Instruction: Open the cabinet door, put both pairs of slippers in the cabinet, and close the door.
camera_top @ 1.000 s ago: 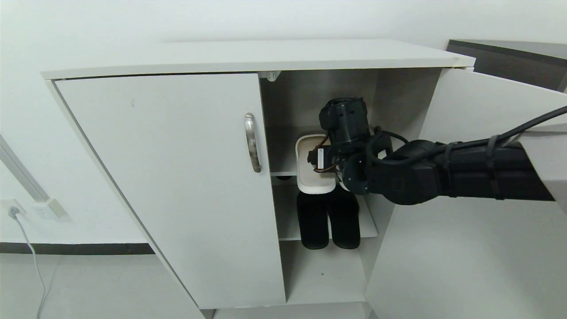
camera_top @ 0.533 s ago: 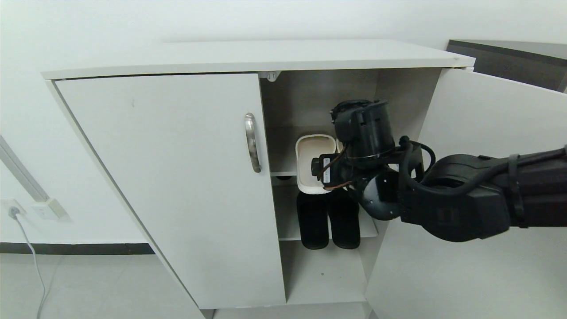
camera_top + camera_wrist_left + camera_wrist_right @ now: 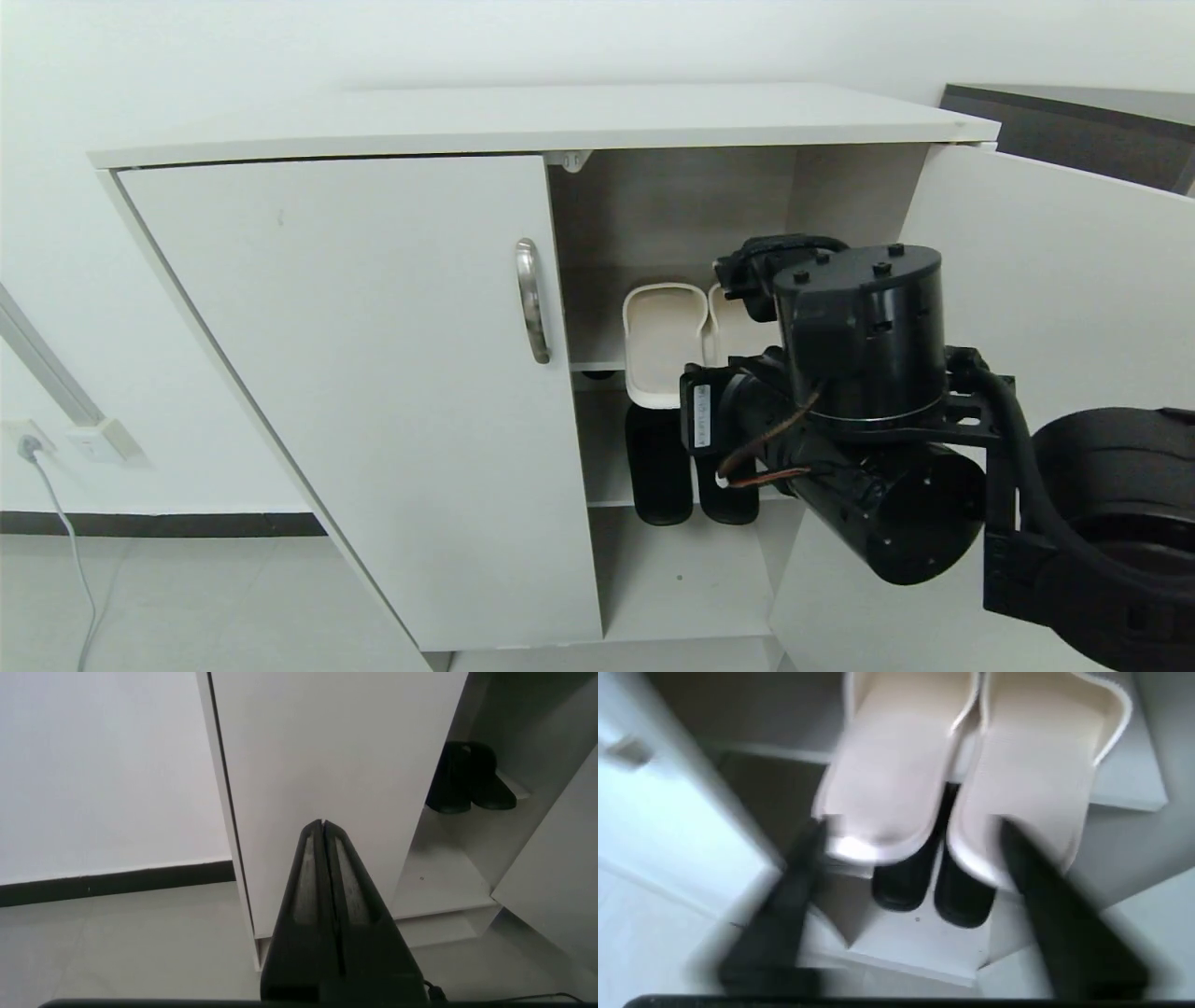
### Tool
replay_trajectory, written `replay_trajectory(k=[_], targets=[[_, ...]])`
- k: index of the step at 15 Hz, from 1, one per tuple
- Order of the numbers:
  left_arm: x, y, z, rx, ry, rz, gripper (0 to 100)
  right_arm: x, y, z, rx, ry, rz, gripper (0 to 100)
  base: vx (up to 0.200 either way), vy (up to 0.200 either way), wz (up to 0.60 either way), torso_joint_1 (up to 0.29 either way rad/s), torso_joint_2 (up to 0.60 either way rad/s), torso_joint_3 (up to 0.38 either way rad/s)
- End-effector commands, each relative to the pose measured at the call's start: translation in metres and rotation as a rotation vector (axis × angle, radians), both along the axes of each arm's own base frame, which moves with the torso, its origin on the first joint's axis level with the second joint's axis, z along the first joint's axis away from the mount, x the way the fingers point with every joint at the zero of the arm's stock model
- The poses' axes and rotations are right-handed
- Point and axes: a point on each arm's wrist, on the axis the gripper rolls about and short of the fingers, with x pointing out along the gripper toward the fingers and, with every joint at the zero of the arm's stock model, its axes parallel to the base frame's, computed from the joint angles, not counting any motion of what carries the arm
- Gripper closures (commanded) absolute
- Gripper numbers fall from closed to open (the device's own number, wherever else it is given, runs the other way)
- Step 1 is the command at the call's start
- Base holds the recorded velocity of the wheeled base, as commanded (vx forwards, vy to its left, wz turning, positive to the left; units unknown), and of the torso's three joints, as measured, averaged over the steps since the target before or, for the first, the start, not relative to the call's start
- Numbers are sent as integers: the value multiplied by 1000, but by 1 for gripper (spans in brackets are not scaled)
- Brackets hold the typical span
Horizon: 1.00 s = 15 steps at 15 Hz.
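The white cabinet (image 3: 523, 112) has its left door (image 3: 355, 373) closed and its right door (image 3: 1027, 261) swung open. A pair of white slippers (image 3: 665, 341) (image 3: 906, 756) lies on the upper shelf, heels hanging over its edge. Below them, a pair of black slippers (image 3: 659, 467) (image 3: 934, 882) (image 3: 467, 779) rests on the middle shelf. My right gripper (image 3: 910, 831) is open, just outside the opening in front of both pairs, holding nothing. My left gripper (image 3: 322, 831) is shut and empty, low before the closed left door.
The left door has a metal handle (image 3: 530, 299) at its inner edge. The cabinet's bottom compartment (image 3: 681, 579) holds nothing. A wall socket with a cable (image 3: 28, 443) sits low at the left. A dark desk edge (image 3: 1074, 121) shows behind the open door.
My right arm has drawn back out of the cabinet toward me. The white slippers stay on the upper shelf, uncovered.
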Motion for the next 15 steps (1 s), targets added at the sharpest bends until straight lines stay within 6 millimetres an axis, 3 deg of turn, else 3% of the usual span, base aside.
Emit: replay_trajectory(k=[1,15], targets=[[0,0,0,0,1,0,100,-12,-3,-7,1,0,27,100,0,0,0,0,0,0],[0,0,0,-2,1,0,100,-16,0,-15,-2,1,39,100,0,0,0,0,0,0]])
